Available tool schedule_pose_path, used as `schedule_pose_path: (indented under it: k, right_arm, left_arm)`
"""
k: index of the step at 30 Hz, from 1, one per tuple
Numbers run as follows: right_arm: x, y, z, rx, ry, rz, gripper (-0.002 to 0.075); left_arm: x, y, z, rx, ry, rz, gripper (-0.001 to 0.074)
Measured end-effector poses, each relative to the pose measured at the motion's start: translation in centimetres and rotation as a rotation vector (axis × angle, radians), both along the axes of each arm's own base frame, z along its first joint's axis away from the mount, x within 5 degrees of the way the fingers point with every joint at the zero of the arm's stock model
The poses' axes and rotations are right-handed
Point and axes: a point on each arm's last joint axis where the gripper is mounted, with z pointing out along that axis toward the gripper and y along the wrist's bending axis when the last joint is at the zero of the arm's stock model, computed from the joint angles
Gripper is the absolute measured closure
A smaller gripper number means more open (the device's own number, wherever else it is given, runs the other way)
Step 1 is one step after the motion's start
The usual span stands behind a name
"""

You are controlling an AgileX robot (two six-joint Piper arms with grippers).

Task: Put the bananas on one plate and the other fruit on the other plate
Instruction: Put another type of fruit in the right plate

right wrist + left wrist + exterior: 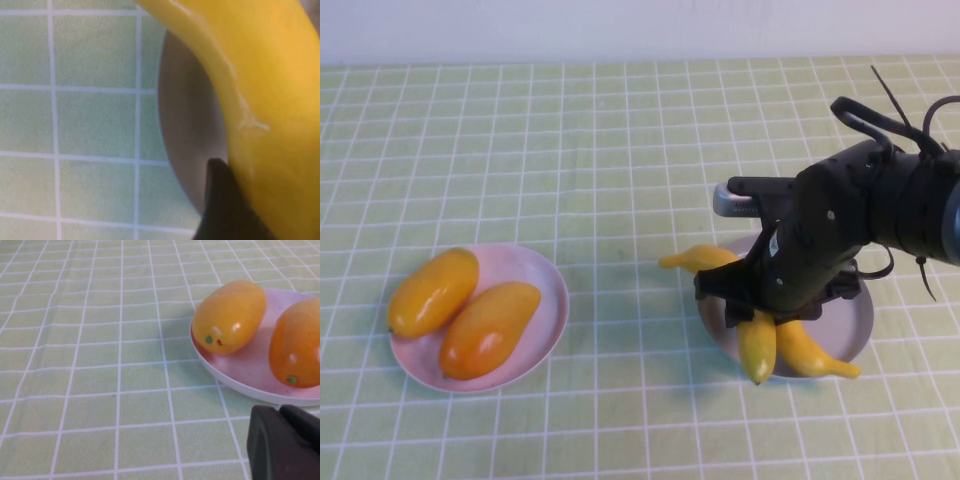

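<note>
Two yellow-orange mangoes (pixel 432 292) (pixel 488 328) lie side by side on the pale pink plate (pixel 545 290) at the left. They also show in the left wrist view (pixel 229 316) (pixel 297 347) on that plate (pixel 240 370). My left gripper (pixel 282 412) is shut and empty beside the pink plate; it is out of the high view. My right gripper (pixel 752 312) is low over the grey-blue plate (pixel 855 320) and shut on a banana (pixel 756 345), which hangs over the plate's near rim. One dark finger (pixel 220 200) presses against that banana (pixel 270 100). The second banana (pixel 812 352) lies on the plate beside it.
A green checked cloth (pixel 620 150) covers the whole table. The right arm's bulk hides most of the grey-blue plate (pixel 185 125).
</note>
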Motion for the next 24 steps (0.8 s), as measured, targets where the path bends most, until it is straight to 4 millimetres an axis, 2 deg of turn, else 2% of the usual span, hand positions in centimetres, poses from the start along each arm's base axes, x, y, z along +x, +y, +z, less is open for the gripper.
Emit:
schedule_pose_path:
  k: [15, 24]
  right_arm:
    - [0.14, -1.01, 0.45, -0.036, 0.002, -0.006, 0.0403]
    - [0.06, -1.08, 0.83, -0.032, -0.007, -0.005, 0.0275]
  left_arm:
    - [0.0, 0.01, 0.0, 0.004, 0.0, 0.0, 0.0736]
    - [0.0, 0.01, 0.0, 0.004, 0.0, 0.0, 0.0736]
